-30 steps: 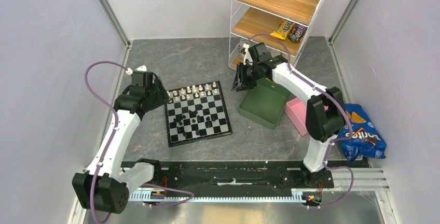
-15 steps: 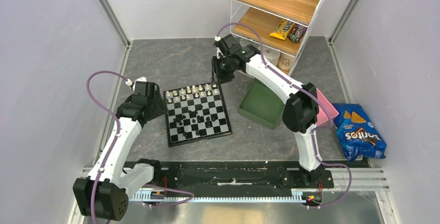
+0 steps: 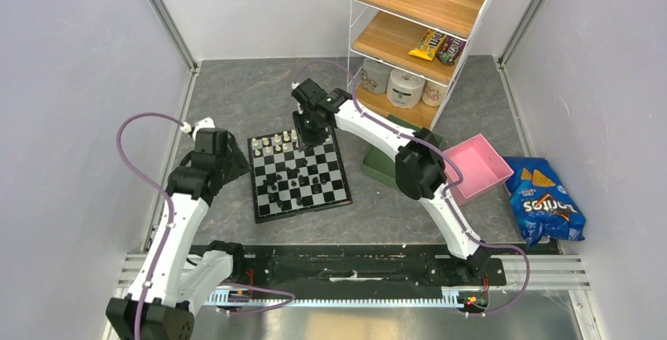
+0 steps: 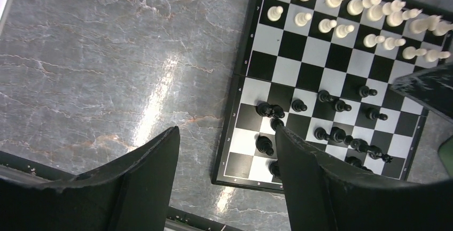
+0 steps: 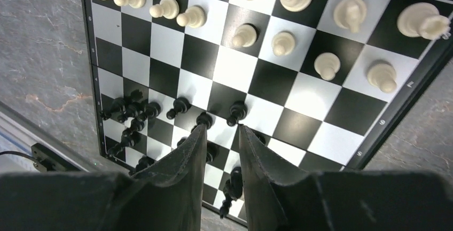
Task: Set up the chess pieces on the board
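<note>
Top external view: small square black-and-white chequered chessboard (image 3: 297, 173) flat on grey marbled tabletop (image 3: 259, 88), between both arms. Tiny cream-white chess pieces (image 3: 292, 138) lined up in two rows along far edge; tiny black chess pieces (image 3: 296, 181) scattered over middle and near squares, not yet in rows. Above far edge, right gripper (image 5: 220, 128), swung over within the last second from dark green plastic tray (image 3: 376, 168); jaws only narrowly apart, nothing seen between them in right wrist view. Beside left edge, left gripper (image 4: 227, 130), drawn back a little, jaws wide apart, holding nothing. Probably means white side nearly finished and work now turning to black side; no telling of any piece carried across.
</note>
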`<action>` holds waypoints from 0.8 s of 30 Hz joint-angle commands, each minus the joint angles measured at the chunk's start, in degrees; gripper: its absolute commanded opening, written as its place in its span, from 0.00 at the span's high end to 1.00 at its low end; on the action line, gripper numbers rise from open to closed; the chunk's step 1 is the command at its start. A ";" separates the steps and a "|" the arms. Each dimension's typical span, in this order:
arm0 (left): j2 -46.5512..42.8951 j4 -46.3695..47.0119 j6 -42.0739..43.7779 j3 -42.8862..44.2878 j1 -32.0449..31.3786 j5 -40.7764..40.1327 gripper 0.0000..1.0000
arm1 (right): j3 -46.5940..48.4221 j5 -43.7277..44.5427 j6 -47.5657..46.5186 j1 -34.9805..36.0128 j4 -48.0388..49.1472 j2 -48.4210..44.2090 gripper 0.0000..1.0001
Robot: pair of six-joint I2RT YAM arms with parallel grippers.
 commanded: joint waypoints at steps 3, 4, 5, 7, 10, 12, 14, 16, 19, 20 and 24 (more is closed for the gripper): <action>-3.87 0.87 -0.06 0.07 -0.14 -2.42 0.26 | 7.92 4.35 -0.58 1.50 0.97 2.48 0.64; -3.48 0.97 0.21 0.28 -0.13 -2.53 0.25 | 8.17 4.80 -0.73 1.76 1.16 2.79 0.64; -3.03 1.16 0.44 0.42 -0.05 -2.44 0.25 | 8.13 5.44 -0.96 1.96 1.68 3.00 0.64; -1.96 1.23 0.63 0.49 -0.05 -1.86 0.25 | 8.41 5.94 -1.29 2.34 2.43 3.38 0.64; -1.03 0.99 0.70 0.70 -0.09 -1.11 0.26 | 8.42 6.89 -2.02 2.79 4.05 3.88 0.64; -1.10 0.98 0.75 0.69 -0.05 -1.21 0.26 | 9.46 6.71 -2.25 2.97 4.53 4.66 0.64; -1.25 1.13 0.68 0.62 0.02 -0.98 0.26 | 10.50 6.96 -2.80 3.28 5.28 5.48 0.64; -1.28 1.07 0.67 0.60 -0.01 -0.91 0.26 | 11.83 7.25 -3.07 3.50 6.17 6.53 0.64; -1.25 1.18 0.70 0.51 0.03 -0.79 0.26 | 14.55 7.37 -3.37 3.60 6.55 8.35 0.64; -1.06 1.21 0.67 0.51 0.03 -0.78 0.26 | 15.42 7.64 -3.48 3.67 6.74 8.80 0.64; -0.51 1.18 0.76 0.51 0.04 -0.53 0.26 | 16.69 7.61 -3.44 3.82 7.23 10.08 0.64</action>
